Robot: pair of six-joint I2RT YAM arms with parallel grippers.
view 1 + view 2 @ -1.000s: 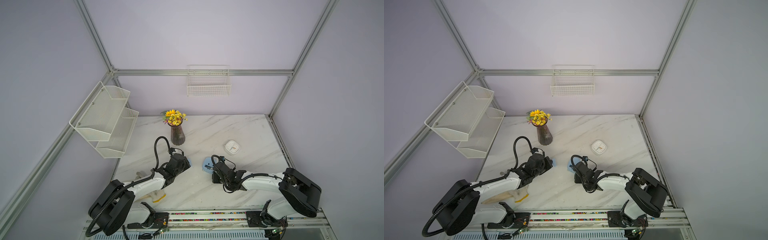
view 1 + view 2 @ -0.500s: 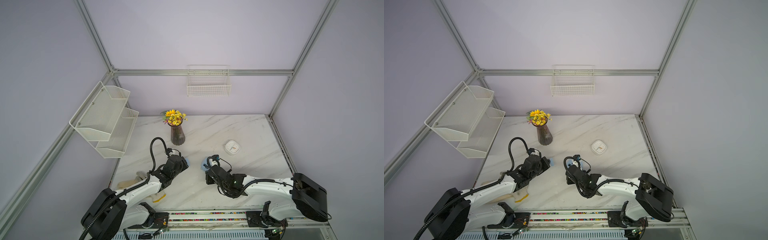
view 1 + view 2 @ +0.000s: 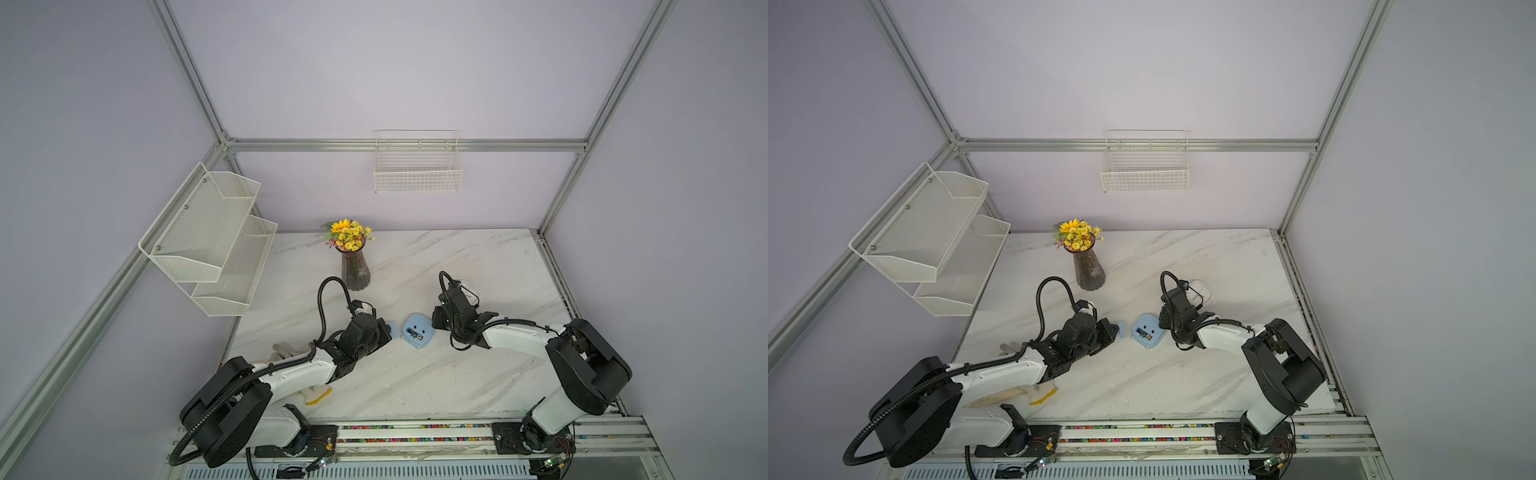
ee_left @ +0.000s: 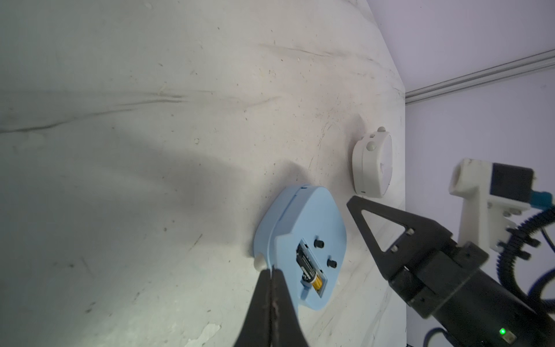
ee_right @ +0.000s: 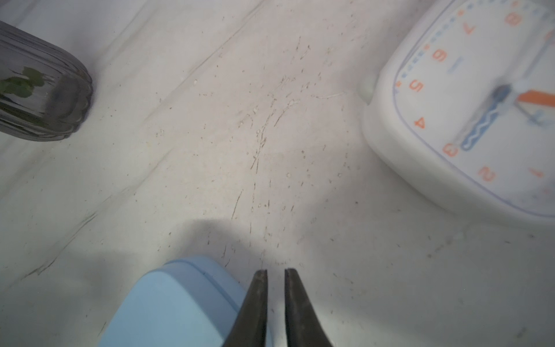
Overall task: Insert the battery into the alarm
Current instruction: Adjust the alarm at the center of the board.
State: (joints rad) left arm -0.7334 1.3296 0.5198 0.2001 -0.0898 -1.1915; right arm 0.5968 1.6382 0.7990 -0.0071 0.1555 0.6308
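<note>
A pale blue, rounded plastic alarm (image 3: pixel 417 331) lies face down near the middle of the white marble-patterned desk (image 3: pixel 415 382), with its back turned up. The battery slot in that back is uncovered, and a black cylindrical battery with a gold end (image 4: pixel 309 267) lies inside it, beside two small black knobs.

The left gripper (image 4: pixel 271 272) reaches in low over the desk. Its jaws are closed on the alarm's thin pale blue battery cover, and their tips are at the rim of the blue alarm. I cannot tell whether they touch it.

The right gripper (image 5: pixel 275 271) is on the other side of the alarm, just beside its edge. Its jaws stand a narrow gap apart and pinch nothing; bare desk shows between them. They point toward a white, rounded-square alarm clock with orange numerals (image 5: pixel 480 120), which lies face up farther back on the desk, apart from the blue one.

Near the back of the desk stands a dark ribbed glass vase (image 3: pixel 355 270) holding yellow flowers (image 3: pixel 347 235). A white two-tier mesh shelf (image 3: pixel 208 237) hangs on the side wall, and a white wire basket (image 3: pixel 417 166) hangs on the rear wall.
</note>
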